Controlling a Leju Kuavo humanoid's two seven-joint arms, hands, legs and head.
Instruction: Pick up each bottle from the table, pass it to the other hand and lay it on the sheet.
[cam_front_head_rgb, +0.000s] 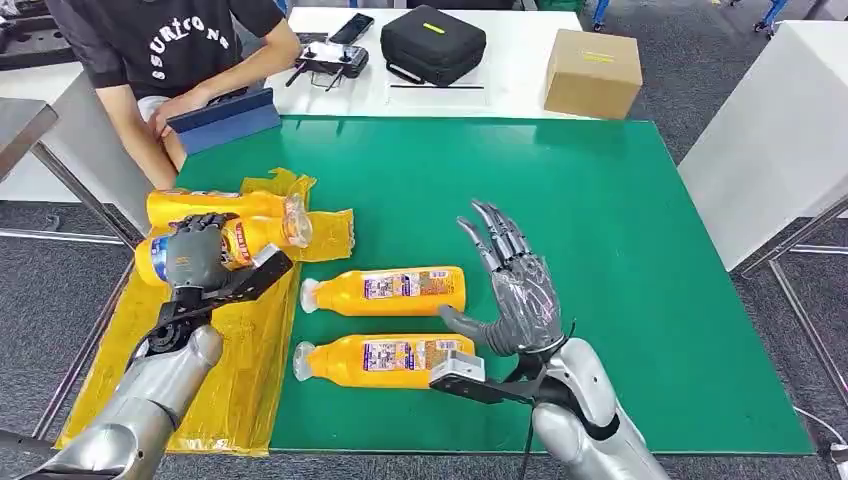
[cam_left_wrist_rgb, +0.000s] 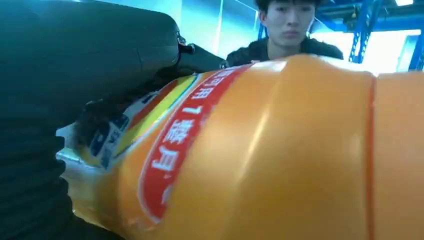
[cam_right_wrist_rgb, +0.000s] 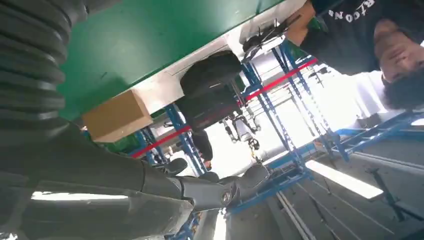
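Observation:
Two orange bottles lie side by side on the green mat: one farther from me and one nearer. Just right of them my right hand stands open, fingers spread and pointing away, thumb close to the base of the farther bottle. On the yellow sheet at the left lies another orange bottle. Beside it my left hand is open around a fourth bottle at its label, low over the sheet. In the left wrist view that bottle sits against my left hand.
A person sits at the far left corner with a blue tablet. Behind the mat a white table carries a black case, a cardboard box and a controller. Another white table stands at the right.

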